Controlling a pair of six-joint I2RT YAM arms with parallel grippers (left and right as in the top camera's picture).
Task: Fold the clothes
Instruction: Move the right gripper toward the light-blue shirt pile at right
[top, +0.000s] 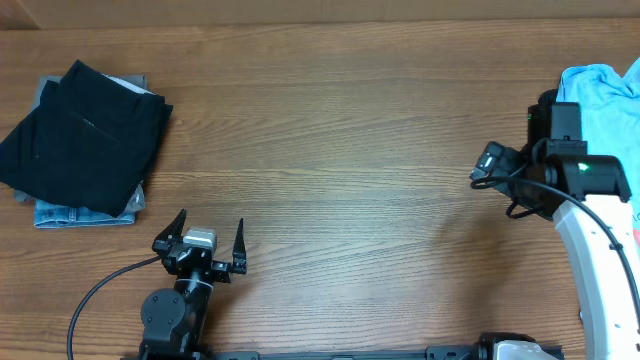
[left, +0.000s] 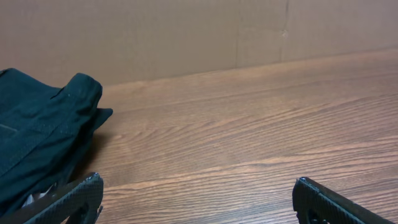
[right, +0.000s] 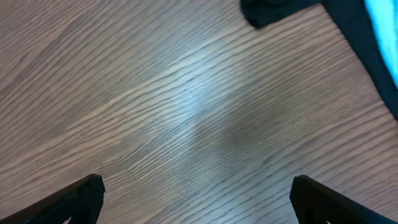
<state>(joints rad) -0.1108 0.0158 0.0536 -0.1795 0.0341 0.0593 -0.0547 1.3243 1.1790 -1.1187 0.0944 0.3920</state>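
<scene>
The light blue T-shirt (top: 605, 95) lies bunched at the table's far right edge; a strip of it shows in the right wrist view's top corner (right: 384, 25). My right arm (top: 585, 175) hangs just left of the shirt. Its gripper (right: 198, 186) is open over bare wood, with nothing between the fingers. A folded stack of clothes sits at the far left, with a black garment (top: 85, 135) on top of jeans (top: 80, 212). My left gripper (top: 212, 238) stands open near the front edge, empty. In its wrist view (left: 198, 190) the black garment (left: 37, 137) lies ahead to the left.
The wooden table (top: 350, 130) ends at a brown back wall (left: 186, 37). A black cable (top: 100, 290) runs from the left arm's base. A dark shape (right: 273, 9) lies at the top of the right wrist view.
</scene>
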